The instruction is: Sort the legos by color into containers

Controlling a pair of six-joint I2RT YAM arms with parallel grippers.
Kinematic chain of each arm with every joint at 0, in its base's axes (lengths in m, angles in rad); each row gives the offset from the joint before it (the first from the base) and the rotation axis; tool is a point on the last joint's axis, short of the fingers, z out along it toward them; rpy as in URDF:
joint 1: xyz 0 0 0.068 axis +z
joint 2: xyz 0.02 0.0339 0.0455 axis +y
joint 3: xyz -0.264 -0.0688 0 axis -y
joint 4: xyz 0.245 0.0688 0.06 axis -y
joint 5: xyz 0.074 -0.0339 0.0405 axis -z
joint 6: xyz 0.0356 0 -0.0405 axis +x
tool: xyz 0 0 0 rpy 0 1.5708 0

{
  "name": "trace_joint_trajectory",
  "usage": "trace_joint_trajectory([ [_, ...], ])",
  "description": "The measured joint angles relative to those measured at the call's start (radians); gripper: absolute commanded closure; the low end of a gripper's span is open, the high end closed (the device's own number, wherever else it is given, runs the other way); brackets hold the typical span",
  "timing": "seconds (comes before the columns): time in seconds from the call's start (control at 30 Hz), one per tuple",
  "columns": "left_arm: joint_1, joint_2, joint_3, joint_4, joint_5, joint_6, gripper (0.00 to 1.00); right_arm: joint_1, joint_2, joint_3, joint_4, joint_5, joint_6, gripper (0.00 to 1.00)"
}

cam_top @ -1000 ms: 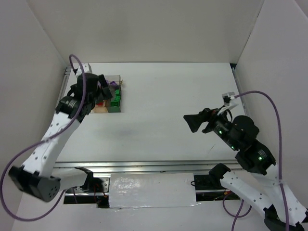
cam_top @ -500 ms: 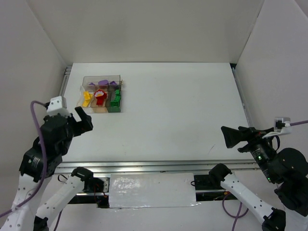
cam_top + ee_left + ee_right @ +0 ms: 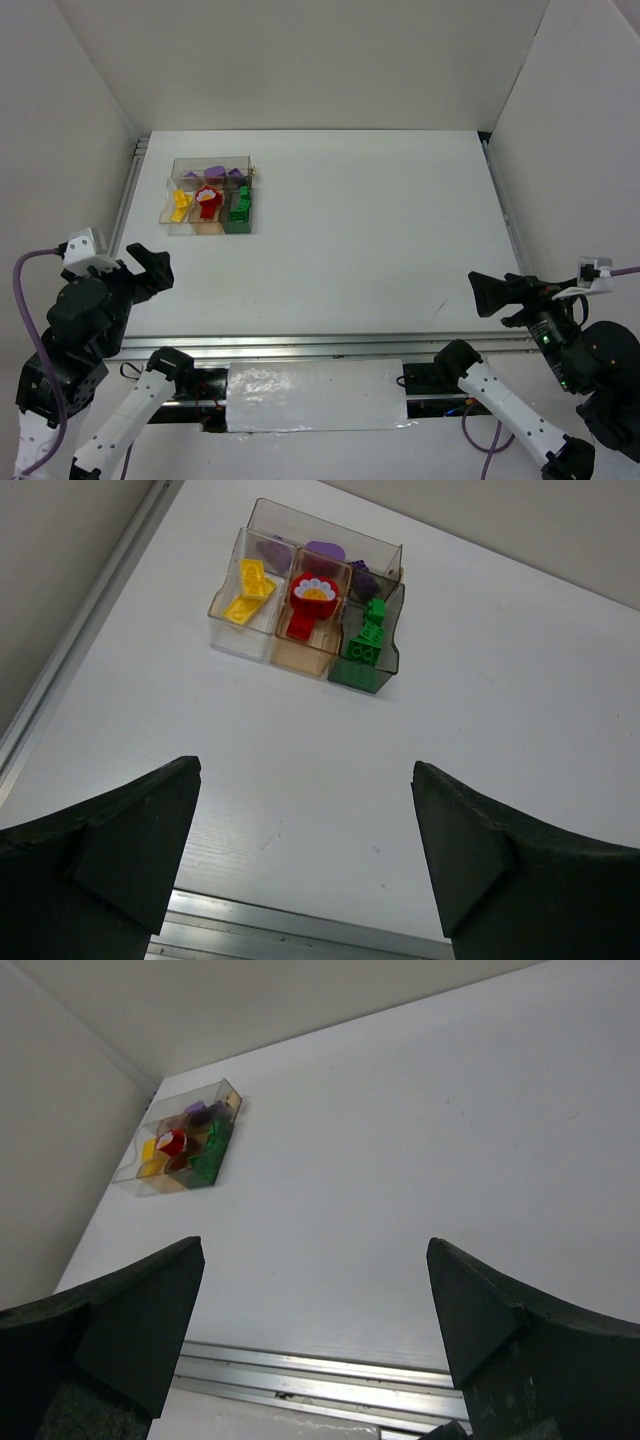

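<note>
Both arms are parked at the near edge of the desk [image 3: 380, 220]. The left jaws are spread wide with nothing between them, and the right jaws are the same.

The box [image 3: 210, 159] sits at the far left of the desk. From the left wrist it lies straight ahead, framed almost midway between the two fingers and well apart from them. From the right wrist it is far off to the left and ahead. The left arm is clearly the nearer one, so I would use it for any further reach.

The box's front row of three compartments runs left to right across the desk. In that row are the yellow legos [image 3: 248, 588] on the left, the red legos [image 3: 308, 602] in the middle and the green legos [image 3: 366, 640] on the right. The purple legos [image 3: 325, 550] are in the row behind. The yellow bar lies slanted in its compartment. The red and green pieces run roughly far to near.

I can find no loose piece on the desk in any view, so I judge the sort finished.
</note>
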Motion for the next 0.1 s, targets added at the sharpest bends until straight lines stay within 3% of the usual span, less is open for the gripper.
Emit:
trace_joint_trajectory([
  [0.1, 0.000, 0.000, 0.000, 0.000, -0.002, 0.000, 0.01, 0.000, 0.000, -0.002, 0.000, 0.002, 0.000, 0.00],
])
